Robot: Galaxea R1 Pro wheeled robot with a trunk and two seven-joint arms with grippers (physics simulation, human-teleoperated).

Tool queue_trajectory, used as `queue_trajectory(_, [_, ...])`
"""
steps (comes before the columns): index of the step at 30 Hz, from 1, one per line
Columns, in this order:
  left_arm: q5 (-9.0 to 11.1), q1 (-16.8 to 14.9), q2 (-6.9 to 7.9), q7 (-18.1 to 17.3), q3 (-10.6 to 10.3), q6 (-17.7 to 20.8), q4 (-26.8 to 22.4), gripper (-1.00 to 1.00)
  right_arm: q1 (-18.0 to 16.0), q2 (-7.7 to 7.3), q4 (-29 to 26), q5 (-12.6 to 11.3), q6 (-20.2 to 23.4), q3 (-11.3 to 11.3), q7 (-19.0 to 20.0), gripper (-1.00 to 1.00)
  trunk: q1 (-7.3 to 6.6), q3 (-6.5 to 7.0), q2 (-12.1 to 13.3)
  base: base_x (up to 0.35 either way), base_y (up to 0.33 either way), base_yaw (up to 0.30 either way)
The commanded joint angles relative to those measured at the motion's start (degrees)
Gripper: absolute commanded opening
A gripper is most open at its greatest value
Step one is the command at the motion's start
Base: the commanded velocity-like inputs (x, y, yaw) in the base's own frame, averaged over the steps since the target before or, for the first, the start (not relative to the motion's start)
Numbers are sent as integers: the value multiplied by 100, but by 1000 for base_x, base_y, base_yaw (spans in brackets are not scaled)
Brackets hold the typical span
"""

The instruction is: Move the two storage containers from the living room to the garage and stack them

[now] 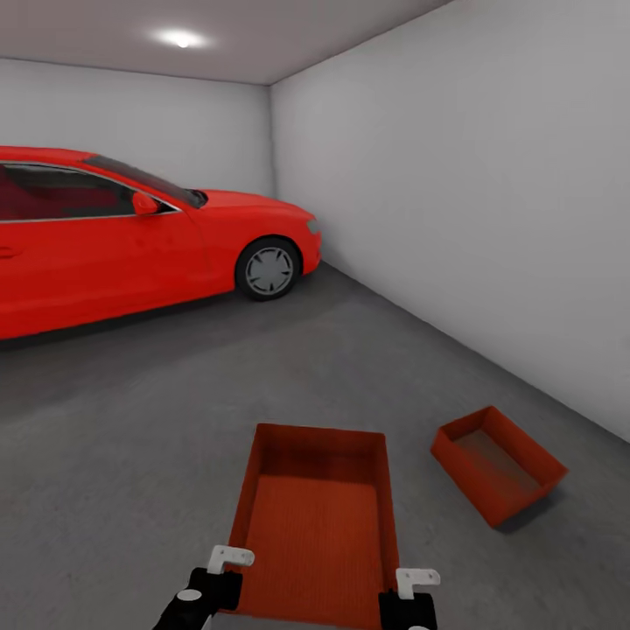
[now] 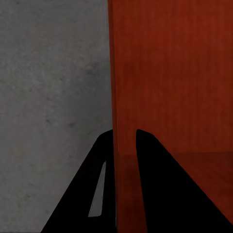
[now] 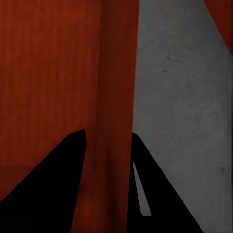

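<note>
Two unmarked orange-red bins (image 1: 317, 516) (image 1: 497, 462)

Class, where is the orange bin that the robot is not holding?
In the head view, that bin lies on the garage floor, right of the held bin, near the white wall.

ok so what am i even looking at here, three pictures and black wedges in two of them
It is a simulated robot with two arms. The big picture comes from its head camera, in a garage with a red car. The two small ones come from cameras near each gripper; the black wedges are gripper fingers. The left gripper and right gripper each pinch a side wall of the held container, an orange-red bin carried in front of the robot. A second container lies tilted on the grey floor to the right.
</note>
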Motion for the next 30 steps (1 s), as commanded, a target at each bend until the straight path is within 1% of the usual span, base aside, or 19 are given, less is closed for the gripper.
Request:
queue_trajectory(1, [22, 2, 37, -88, -78, 28, 170, -100, -142, -142, -20, 66, -22, -44, -23, -100, 3, -7, -5, 293, 0, -244])
queue_trajectory(30, [23, 1, 37, -88, -74, 28, 178, -100, -142, -142, -20, 71, -22, -43, -20, -100, 3, -7, -5, 320, 0, -243])
